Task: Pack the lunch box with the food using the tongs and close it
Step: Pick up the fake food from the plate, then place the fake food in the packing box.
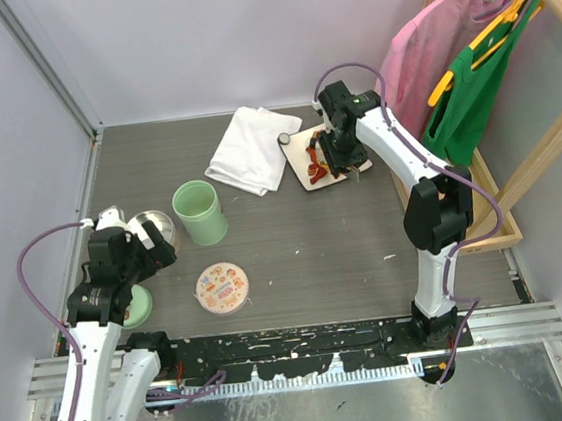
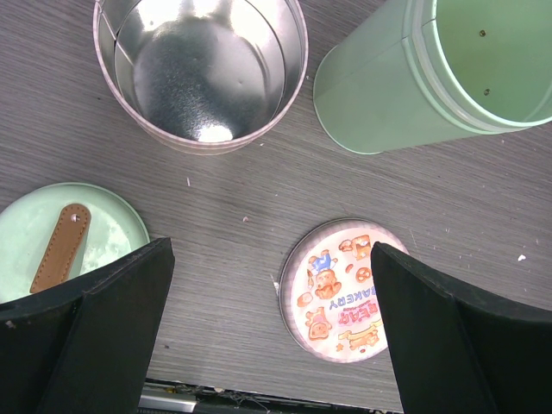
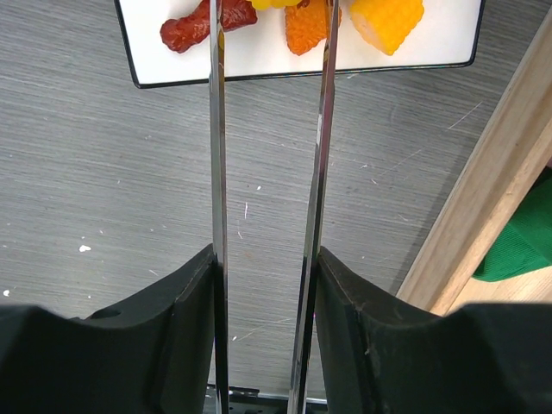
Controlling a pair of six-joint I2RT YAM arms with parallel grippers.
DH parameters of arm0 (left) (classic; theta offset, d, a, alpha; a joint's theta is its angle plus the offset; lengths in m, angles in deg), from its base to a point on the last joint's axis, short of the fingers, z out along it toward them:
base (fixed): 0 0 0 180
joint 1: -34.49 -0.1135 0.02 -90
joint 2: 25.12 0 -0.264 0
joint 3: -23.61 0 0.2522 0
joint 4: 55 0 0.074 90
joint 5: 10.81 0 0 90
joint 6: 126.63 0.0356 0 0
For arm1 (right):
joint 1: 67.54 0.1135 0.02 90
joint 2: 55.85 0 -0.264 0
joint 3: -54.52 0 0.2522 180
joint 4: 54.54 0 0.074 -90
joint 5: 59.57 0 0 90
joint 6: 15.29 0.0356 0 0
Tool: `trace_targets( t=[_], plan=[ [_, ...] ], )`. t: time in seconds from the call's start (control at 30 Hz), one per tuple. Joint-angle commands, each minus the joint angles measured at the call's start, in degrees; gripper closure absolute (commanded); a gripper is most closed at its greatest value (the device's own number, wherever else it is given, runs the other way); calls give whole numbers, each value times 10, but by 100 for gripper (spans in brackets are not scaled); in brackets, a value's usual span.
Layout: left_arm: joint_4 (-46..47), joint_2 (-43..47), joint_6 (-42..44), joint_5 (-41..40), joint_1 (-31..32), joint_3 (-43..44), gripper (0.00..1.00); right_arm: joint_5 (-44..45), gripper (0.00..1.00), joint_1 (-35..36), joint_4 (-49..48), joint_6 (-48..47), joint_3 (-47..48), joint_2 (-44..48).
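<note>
Gripping: right tool is narrowed on the tongs, one finger pressed against the outside of each slim metal arm.
Tongs: the two arms run side by side toward 12 o'clock in the right wrist view and reach over the plate; their tips are cut off by the frame, so a pinch cannot be told.
Food: red, orange and yellow pieces lie on the white plate, at 1 o'clock on the desk from above.
Left tool: spread wide, holding nothing, above the desk at 8 o'clock.
Lunch box: mint-green lunch box stands upright and open at 10 o'clock.
Steel tin: just beside the box at its 9 o'clock.
Mint-green lid: flat at the tin's 7 o'clock.
Printed lid: flat at the box's 6 o'clock.
</note>
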Motion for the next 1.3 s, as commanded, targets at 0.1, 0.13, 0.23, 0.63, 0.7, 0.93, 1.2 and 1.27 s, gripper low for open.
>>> trace_targets(
  t=[0.1, 0.13, 0.23, 0.63, 0.7, 0.93, 1.2, 1.27],
  plan=[
    [26, 1, 4, 4, 2, 4, 2, -6, 49, 1, -18, 0, -6, 14],
    [26, 1, 3, 3, 2, 4, 2, -7, 49, 1, -18, 1, -7, 15],
    [26, 1, 4, 4, 2, 4, 2, -8, 49, 1, -19, 1, -9, 15],
    [25, 3, 3, 2, 2, 5, 2, 11, 64, 1, -27, 11, 2, 44],
    [25, 4, 4, 2, 2, 5, 2, 20, 65, 1, -28, 15, 4, 53],
    [25, 5, 4, -2, 2, 4, 2, 27, 67, 1, -47, 32, 2, 87],
    [25, 6, 3, -5, 3, 4, 2, -6, 67, 2, -59, 46, 7, 123],
    [25, 5, 3, -4, 2, 4, 2, -29, 66, 1, -71, 52, 2, 135]
  ],
)
